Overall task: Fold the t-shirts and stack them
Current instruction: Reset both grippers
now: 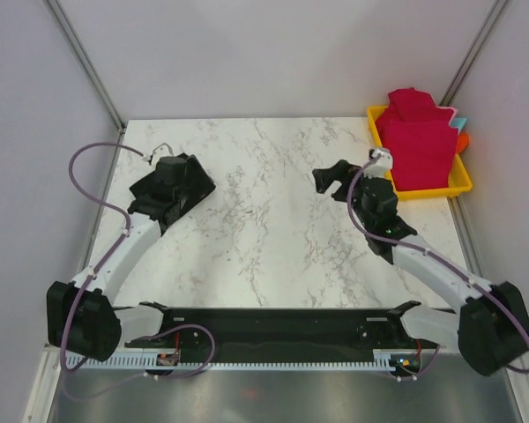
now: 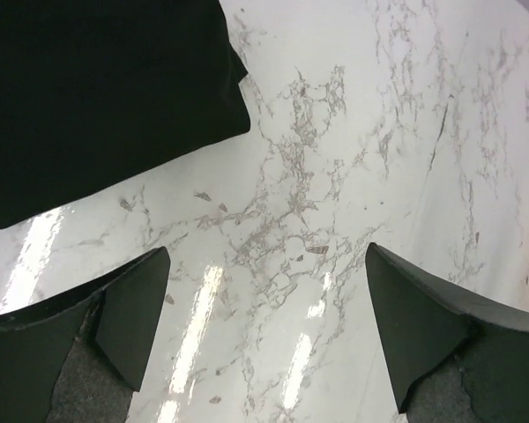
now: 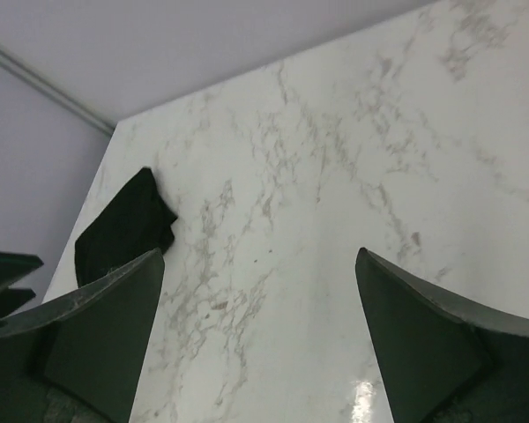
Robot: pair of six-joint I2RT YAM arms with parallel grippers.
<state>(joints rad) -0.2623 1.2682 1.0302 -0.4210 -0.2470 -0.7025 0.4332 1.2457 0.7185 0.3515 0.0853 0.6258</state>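
**Black tee folded, both grippers empty, red pile waiting in the tray**

Starting at the near edge: both arms reach out over the marble table (image 1: 273, 247) and neither has anything in it. The left gripper (image 2: 266, 264) has its jaws spread wide with only bare marble between them. Same for the right gripper (image 3: 260, 256), fully released, with nothing but tabletop in the gap.

A bit further out on the left is the black t-shirt (image 2: 106, 97). It lies flat on the table as a neat rectangle with clean edges, so I'd call that one folded. In the left wrist view it sits just past the left fingertip and off to that side, close but not touching and not between the jaws. From above, the gripper and the shirt are black on black, so I can't make out exactly where one ends. The right gripper is well apart from it; in its own camera the shirt is a small dark patch across the table.

Far right corner: the red t-shirts (image 1: 416, 141) are heaped in the yellow tray (image 1: 463, 181), just beyond the right gripper. They look blocky, but I can't tell whether they're properly folded.

My read is one shirt done, the reds left to fold, and nothing stacked on the black one yet
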